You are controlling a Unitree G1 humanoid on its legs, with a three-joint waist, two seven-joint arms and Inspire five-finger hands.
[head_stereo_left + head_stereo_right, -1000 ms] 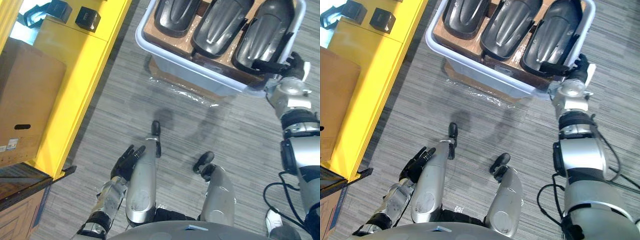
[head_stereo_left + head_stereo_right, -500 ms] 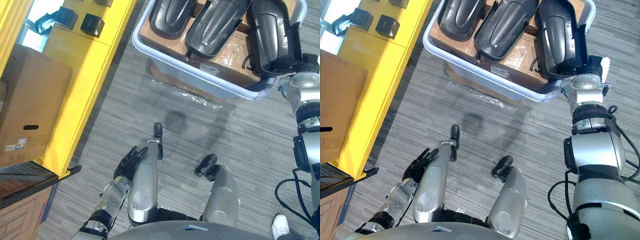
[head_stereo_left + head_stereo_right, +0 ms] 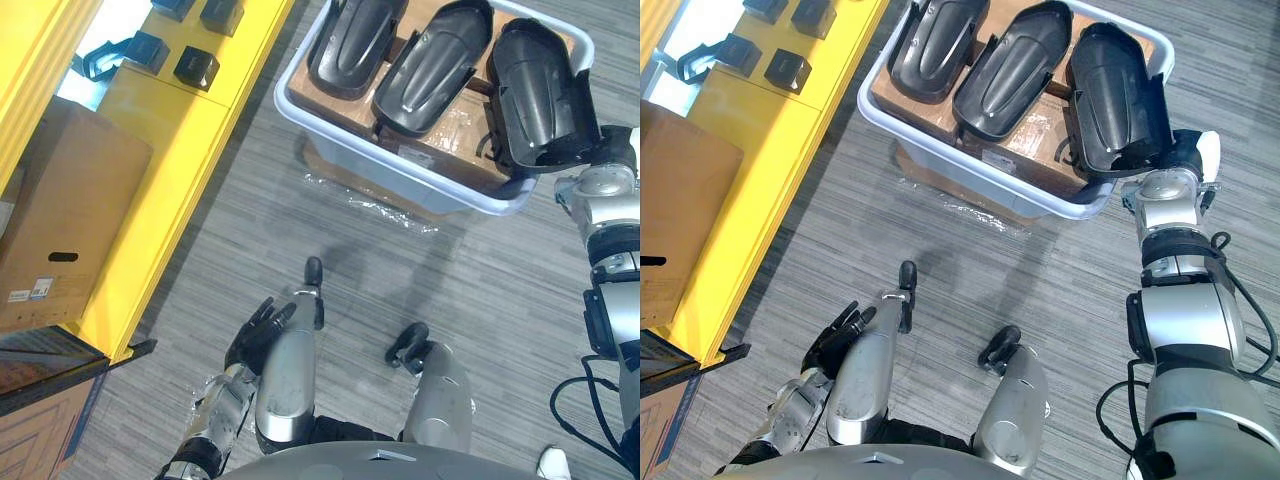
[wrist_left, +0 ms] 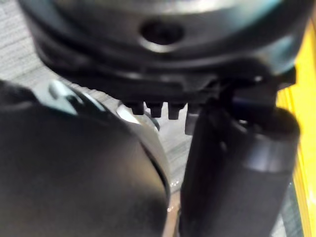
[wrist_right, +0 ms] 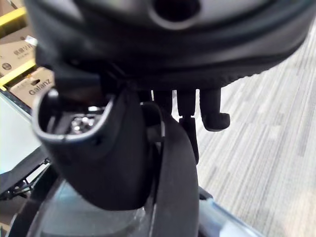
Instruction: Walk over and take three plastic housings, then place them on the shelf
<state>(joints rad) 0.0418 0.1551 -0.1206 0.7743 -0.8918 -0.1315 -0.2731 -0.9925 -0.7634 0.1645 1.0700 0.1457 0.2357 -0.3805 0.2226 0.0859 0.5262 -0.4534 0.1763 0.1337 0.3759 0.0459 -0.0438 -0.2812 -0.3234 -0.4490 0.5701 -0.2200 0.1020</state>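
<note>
Right wrist view: right robot hand (image 5: 94,148) pinches housing (image 3: 1115,100) rim; left robot hand (image 3: 255,335) relaxed.

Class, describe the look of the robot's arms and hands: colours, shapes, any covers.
The left arm and right arm are rounded silver-grey segments with black joint bands. The left hand is dark, with slim fingers; the right hand is dark too, its back covered in white.

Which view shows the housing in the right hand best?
Right eye view: the whole housing shows at the bin's right end, right hand gripping its lower rim. Left eye view gives the same, with the hand near the frame edge. Right wrist view catches its rim pinched between thumb and fingers.
</note>
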